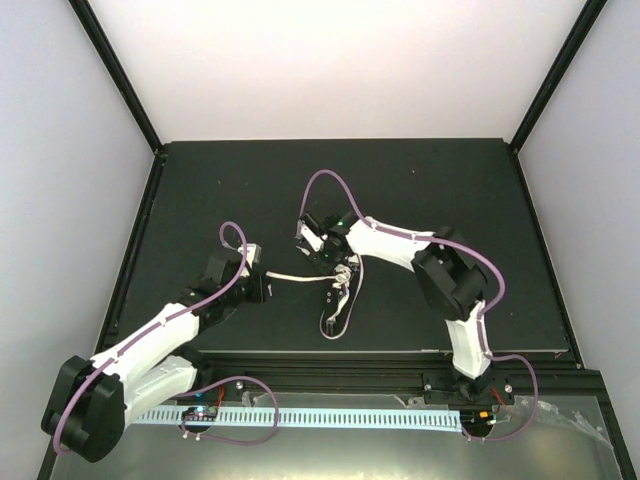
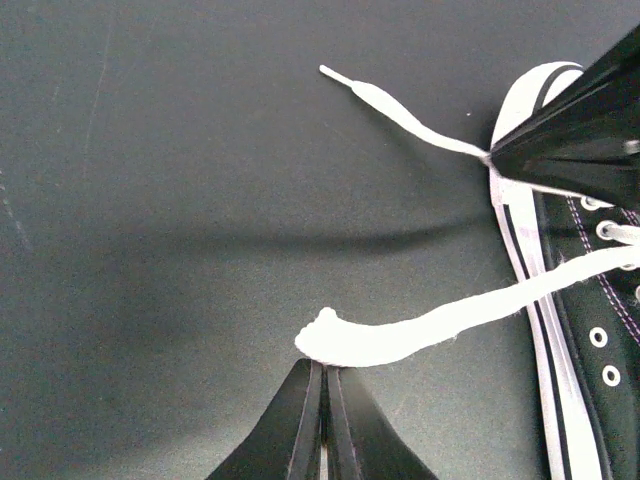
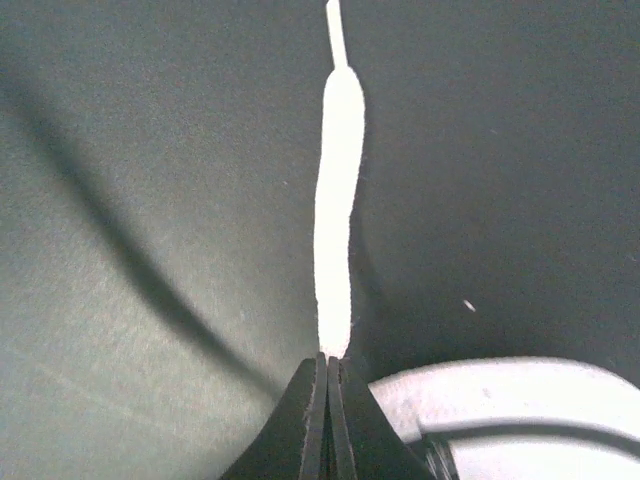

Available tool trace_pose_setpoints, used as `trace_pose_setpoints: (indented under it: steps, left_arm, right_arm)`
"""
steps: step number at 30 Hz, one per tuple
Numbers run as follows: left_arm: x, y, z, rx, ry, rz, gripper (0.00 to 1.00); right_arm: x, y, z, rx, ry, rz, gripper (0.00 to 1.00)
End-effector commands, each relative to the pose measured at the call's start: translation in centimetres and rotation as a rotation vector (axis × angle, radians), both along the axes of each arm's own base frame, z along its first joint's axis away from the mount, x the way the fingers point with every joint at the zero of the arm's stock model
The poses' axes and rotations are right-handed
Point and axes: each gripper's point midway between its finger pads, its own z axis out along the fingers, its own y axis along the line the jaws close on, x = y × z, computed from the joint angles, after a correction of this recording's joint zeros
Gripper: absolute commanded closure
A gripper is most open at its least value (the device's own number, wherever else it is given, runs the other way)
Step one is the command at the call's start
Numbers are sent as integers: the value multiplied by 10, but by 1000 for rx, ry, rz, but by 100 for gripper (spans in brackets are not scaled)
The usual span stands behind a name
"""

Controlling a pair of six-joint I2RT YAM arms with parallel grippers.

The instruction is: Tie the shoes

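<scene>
Near the middle of the dark tabletop (image 1: 200, 190), the black canvas sneaker (image 1: 338, 302) lies between the two arms, with its white laces drawn out to different sides. The left fingers (image 2: 300, 425) are pressed together on the bunched end of one lace (image 2: 440, 320). That lace runs back to the eyelets raised off the tabletop, probably so the strand is tensioned and ready to cross. The right fingers (image 3: 305, 420) pinch the other lace (image 3: 338, 200) close to the shoe's white sole rim (image 3: 500, 400), and its free tip trails flat on the tabletop. Holding the strands apart like this looks like setup for a crossover. Whether any knot already sits at the eyelets I cannot tell from above.
</scene>
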Motion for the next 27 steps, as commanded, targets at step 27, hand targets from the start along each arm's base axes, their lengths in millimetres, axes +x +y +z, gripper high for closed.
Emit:
trace_pose_setpoints:
  steps: [27]
  left_arm:
    - [46, -11, 62, -13, -159, -43, 99]
  right_arm:
    - [-66, -146, 138, 407, -338, -571, 98]
